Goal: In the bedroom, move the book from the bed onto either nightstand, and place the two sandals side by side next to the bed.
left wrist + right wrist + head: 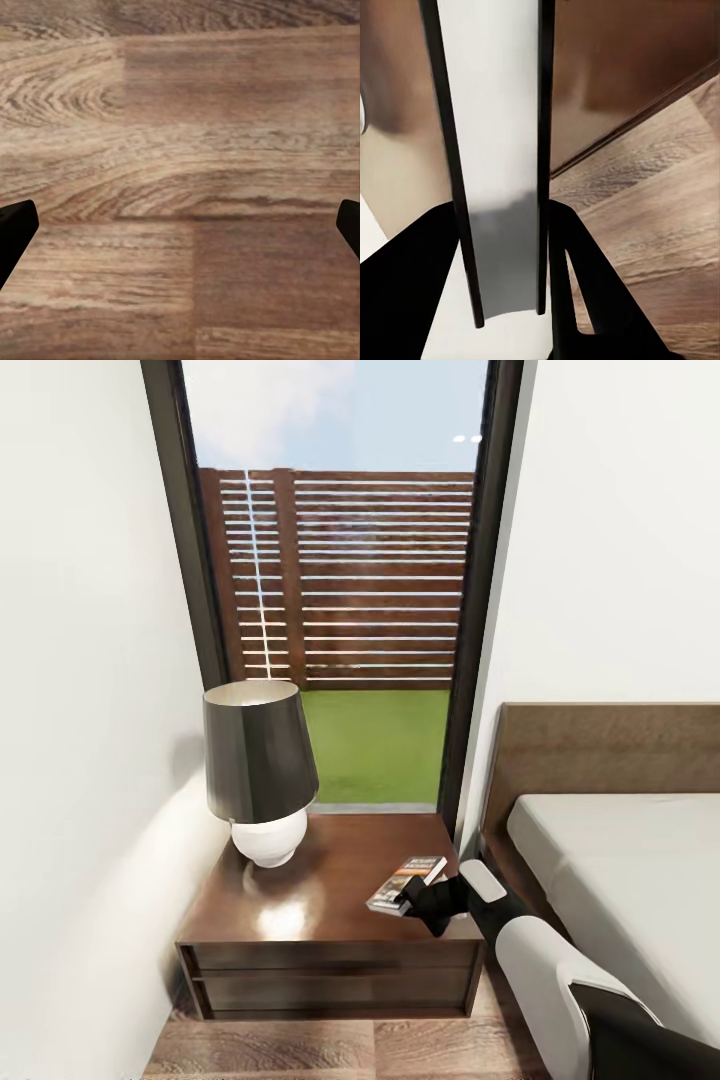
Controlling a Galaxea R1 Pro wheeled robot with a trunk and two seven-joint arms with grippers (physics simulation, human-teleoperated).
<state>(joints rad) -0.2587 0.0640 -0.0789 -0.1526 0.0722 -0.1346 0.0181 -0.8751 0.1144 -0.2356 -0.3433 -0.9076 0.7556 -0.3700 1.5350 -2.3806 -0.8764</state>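
Right gripper (418, 901) clamps the book (408, 882) over the nightstand (330, 880) top's right-near corner, long axis far-right. Left gripper (180, 225) spread wide.

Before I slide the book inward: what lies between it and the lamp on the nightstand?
Nothing: in the head view, only bare glossy top of the nightstand separates the lamp from the book, held by the right pincer.
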